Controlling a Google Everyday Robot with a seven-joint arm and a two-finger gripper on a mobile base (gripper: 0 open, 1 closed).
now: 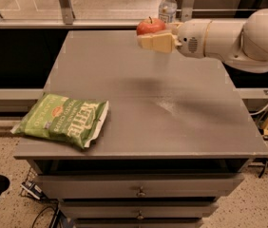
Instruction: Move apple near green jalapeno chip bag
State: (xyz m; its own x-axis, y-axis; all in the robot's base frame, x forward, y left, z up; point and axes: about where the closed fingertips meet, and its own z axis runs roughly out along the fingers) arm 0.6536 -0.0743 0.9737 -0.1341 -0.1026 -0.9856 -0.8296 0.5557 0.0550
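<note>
Right now your gripper [155,41] is clenched around the apple [150,26], holding it aloft, clear of the tabletop [181,122], well apart from the green jalapeno chip bag [62,119], far beyond it and off to its right. The bag lies flat, one end overhanging the tabletop.

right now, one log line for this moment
gripper: shut on apple, held above table far side | chip bag: front-left corner | apple not yet near bag

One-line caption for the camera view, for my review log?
Gripper holds the apple aloft above the far side of the table, water bottle behind; green jalapeno chip bag lies at the front-left corner.
</note>
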